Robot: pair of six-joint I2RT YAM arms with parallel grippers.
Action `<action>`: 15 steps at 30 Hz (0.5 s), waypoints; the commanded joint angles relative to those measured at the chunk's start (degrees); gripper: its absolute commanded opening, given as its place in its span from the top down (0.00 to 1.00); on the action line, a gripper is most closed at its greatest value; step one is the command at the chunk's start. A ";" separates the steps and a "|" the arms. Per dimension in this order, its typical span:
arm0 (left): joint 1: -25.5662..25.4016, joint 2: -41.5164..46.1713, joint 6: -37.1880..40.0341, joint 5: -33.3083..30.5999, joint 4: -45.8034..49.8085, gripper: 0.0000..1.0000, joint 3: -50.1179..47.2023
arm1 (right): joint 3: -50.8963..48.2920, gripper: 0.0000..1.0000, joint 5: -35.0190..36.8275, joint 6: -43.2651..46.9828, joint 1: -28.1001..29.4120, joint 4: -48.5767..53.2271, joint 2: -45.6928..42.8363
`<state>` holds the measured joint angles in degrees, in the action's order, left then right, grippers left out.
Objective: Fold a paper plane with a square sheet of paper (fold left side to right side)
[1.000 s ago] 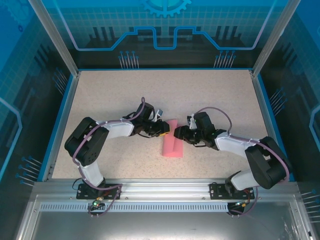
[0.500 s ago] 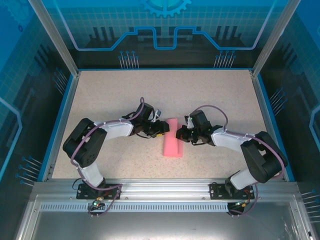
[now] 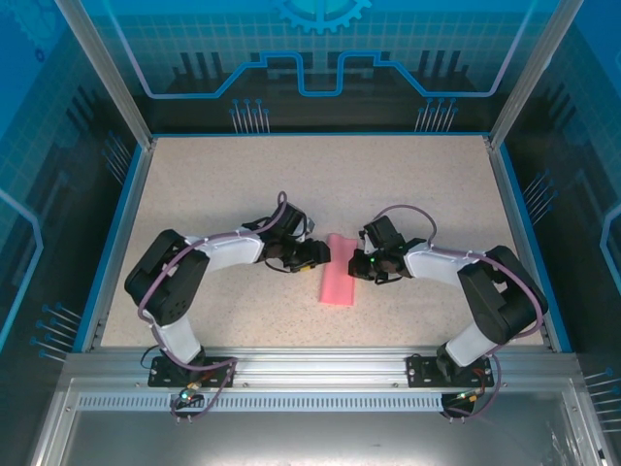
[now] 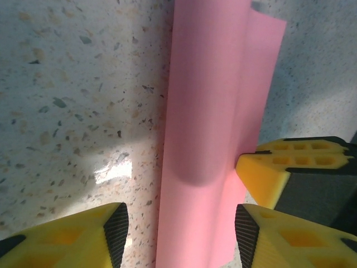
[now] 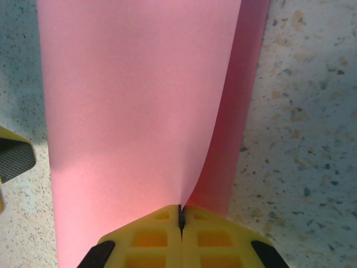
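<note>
The square sheet of paper (image 3: pixel 337 279) lies folded over into a narrow pink strip at the middle of the table. In the left wrist view the paper (image 4: pixel 206 111) bulges loosely, its upper layer rounded rather than creased flat. My left gripper (image 3: pixel 322 254) stands open at the strip's left edge, and its yellow fingers (image 4: pixel 67 237) are above that edge. My right gripper (image 3: pixel 356 263) is at the strip's right edge, shut (image 5: pixel 180 215) on the edge of the paper's (image 5: pixel 139 106) upper layer. The right gripper's yellow finger (image 4: pixel 279 173) touches that same edge.
The speckled tabletop (image 3: pixel 291 184) stretches free behind and to both sides of the paper. A blue raised rim (image 3: pixel 126 233) and transparent walls enclose it. The metal rail (image 3: pixel 310 364) with both arm bases runs along the near edge.
My left gripper has opened and is now at the strip's left edge. My right gripper moved down to the paper's right edge and shut on it.
</note>
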<state>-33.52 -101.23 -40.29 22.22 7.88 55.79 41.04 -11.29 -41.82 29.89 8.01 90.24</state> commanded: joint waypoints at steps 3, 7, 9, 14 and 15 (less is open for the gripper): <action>-1.35 -3.56 1.71 -0.81 3.18 0.44 3.78 | 1.18 0.98 1.08 1.31 -0.36 1.84 0.73; -2.13 -5.54 2.15 -2.11 5.11 0.47 5.59 | 1.24 0.97 1.27 1.49 -0.46 2.03 0.66; -2.35 -6.35 2.15 -2.56 5.61 0.50 5.98 | 1.22 0.96 1.24 1.48 -0.45 1.93 0.62; -2.93 -7.87 2.39 -3.46 6.61 0.56 6.69 | 0.73 0.80 2.26 1.81 -0.57 2.21 -2.02; -2.98 -8.13 2.49 -3.66 6.99 0.56 6.86 | 0.56 0.78 2.92 1.96 -0.62 2.57 -2.91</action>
<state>-35.64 -107.70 -38.92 20.21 11.88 61.25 41.04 -10.24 -40.56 29.80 8.82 89.93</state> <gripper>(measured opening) 0.446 0.207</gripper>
